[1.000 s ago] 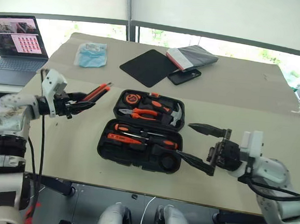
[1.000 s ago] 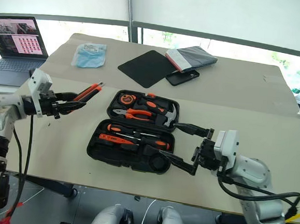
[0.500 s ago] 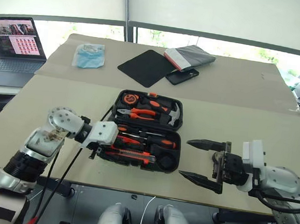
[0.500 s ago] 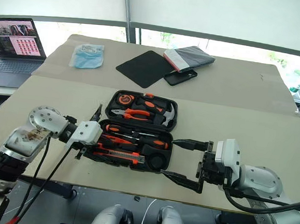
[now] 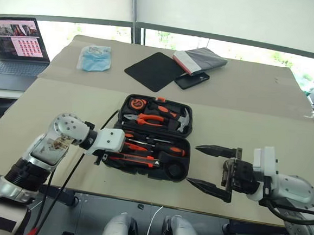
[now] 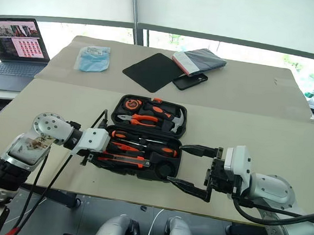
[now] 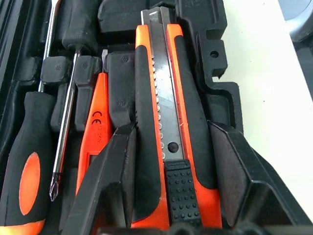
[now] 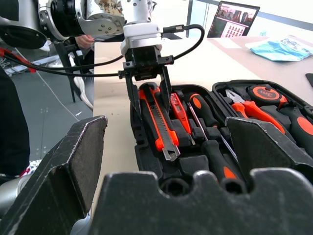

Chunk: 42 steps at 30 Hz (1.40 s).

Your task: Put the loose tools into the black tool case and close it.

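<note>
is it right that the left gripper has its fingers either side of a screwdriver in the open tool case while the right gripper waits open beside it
Not quite. The left gripper straddles the orange-black utility knife, not a screwdriver; the left wrist view shows it. The rest holds: the black tool case is open and the right gripper waits open beside it.

Likely "CE" on orange tester [image 7: 98,128]
</note>
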### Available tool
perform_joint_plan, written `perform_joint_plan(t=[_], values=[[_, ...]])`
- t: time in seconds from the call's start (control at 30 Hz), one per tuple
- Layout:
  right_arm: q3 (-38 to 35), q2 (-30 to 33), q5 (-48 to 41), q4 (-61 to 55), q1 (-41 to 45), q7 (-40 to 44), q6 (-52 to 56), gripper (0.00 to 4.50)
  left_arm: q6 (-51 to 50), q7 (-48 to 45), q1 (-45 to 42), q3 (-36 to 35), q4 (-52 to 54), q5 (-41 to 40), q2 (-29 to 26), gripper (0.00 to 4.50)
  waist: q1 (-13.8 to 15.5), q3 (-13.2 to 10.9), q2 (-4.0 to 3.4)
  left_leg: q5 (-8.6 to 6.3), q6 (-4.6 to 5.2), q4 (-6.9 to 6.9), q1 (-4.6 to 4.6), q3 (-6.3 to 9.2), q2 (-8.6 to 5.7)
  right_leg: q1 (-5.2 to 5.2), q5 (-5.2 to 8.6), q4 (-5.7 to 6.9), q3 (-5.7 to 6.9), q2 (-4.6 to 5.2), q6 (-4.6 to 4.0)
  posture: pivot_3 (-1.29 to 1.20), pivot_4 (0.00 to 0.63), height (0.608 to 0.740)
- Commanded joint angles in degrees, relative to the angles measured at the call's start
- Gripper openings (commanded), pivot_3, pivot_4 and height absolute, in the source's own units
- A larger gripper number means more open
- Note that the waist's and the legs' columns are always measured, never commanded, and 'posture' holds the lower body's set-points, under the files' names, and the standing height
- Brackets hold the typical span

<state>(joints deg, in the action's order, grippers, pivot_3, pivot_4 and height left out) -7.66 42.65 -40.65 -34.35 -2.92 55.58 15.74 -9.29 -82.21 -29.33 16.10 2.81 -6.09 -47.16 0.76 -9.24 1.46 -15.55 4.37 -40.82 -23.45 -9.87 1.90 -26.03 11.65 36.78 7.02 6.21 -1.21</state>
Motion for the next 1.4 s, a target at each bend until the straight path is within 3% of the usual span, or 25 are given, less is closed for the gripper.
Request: perform_joint_plan(t=[0.03, 0.43, 0.5, 0.53, 0.67, 0.87, 1.0, 1.3, 1.4], values=[[-0.76, -0.18, -0.33, -1.36, 0.7, -0.08, -0.22, 4.5, 0.1, -0.71, -0.88, 1.69, 1.23, 0.26, 0.8, 1.74, 0.02, 0.0, 0.0, 0.0, 0.0, 0.0, 0.0, 0.0, 0.0, 0.0, 0.0, 0.0, 0.01, 0.0, 0.0, 0.0, 0.15, 0.74], [0.16, -0.71, 0.97, -0.34, 0.52, 0.29, -0.83, 4.5, -0.17, -2.11, -1.48, 3.94, -0.04, 1.3, 1.13, 1.74, 0.04, 0.0, 0.0, -0.01, 0.03, -0.01, 0.04, 0.0, -0.02, 0.05, 0.0, 0.0, 0.01, -0.04, 0.01, 0.0, 0.15, 0.74], [0.37, -1.1, 1.52, 0.19, 0.57, 0.51, -1.17, 4.5, 0.25, -1.38, -1.52, 3.0, -0.56, 0.25, 2.15, 2.74, 0.02, 0.0, -0.01, -0.01, 0.03, -0.01, 0.04, 0.0, -0.02, 0.06, 0.01, -0.01, 0.0, -0.05, 0.02, 0.0, 0.15, 0.74], [0.41, -1.34, 1.75, 0.55, 0.55, 0.63, -1.38, 4.5, 0.39, -1.58, -1.63, 2.32, -0.73, -1.02, 2.74, 2.92, 0.02, 0.0, 0.0, -0.01, 0.03, -0.01, 0.04, 0.0, -0.02, 0.06, 0.01, 0.0, 0.0, -0.05, 0.02, 0.0, 0.15, 0.74], [0.36, -2.6, 2.53, 2.38, 0.5, 1.16, -2.3, 4.5, 0.57, -1.29, -3.22, -2.49, -3.84, -6.65, 5.78, 4.32, 0.01, 0.0, 0.0, -0.01, 0.04, -0.02, 0.02, 0.0, -0.02, 0.06, 0.01, 0.0, 0.01, -0.06, 0.02, 0.0, 0.15, 0.74], [0.17, -4.01, 3.82, 4.93, 0.46, 1.95, -3.83, 4.5, -0.05, -2.65, -6.6, -7.95, -8.79, -12.05, 5.94, 4.32, -0.03, 0.0, 0.0, 0.0, 0.05, -0.1, 0.0, 0.01, -0.01, 0.05, 0.01, 0.05, 0.04, -0.1, 0.03, 0.0, 0.15, 0.74], [0.35, -5.12, 4.86, 5.82, -0.24, 1.92, -5.06, 4.5, 2.25, -3.62, -4.88, -7.8, -8.37, -12.55, 6.45, 3.24, -0.05, 0.01, -0.01, 0.0, 0.05, -0.09, 0.02, 0.01, -0.03, 0.07, 0.01, 0.04, 0.03, -0.1, 0.03, 0.0, 0.15, 0.74], [0.47, -6.59, 6.24, 6.31, -1.53, 1.89, -6.49, 4.5, 12.07, -0.82, -1.02, -4.44, -10.03, -6.86, 9.08, 0.04, -0.05, 0.01, -0.01, 0.01, 0.04, -0.13, 0.04, 0.01, -0.03, 0.09, 0.0, 0.08, 0.02, -0.06, 0.02, 0.0, 0.15, 0.74], [0.5, -6.69, 6.33, 6.35, -1.72, 1.74, -6.69, 4.5, 12.6, -0.87, 0.32, -3.93, -9.55, -6.67, 9.24, 0.04, -0.06, 0.01, -0.01, 0.0, 0.04, -0.11, 0.04, 0.02, -0.03, 0.09, 0.0, 0.06, 0.02, -0.01, 0.01, 0.0, 0.15, 0.74]])
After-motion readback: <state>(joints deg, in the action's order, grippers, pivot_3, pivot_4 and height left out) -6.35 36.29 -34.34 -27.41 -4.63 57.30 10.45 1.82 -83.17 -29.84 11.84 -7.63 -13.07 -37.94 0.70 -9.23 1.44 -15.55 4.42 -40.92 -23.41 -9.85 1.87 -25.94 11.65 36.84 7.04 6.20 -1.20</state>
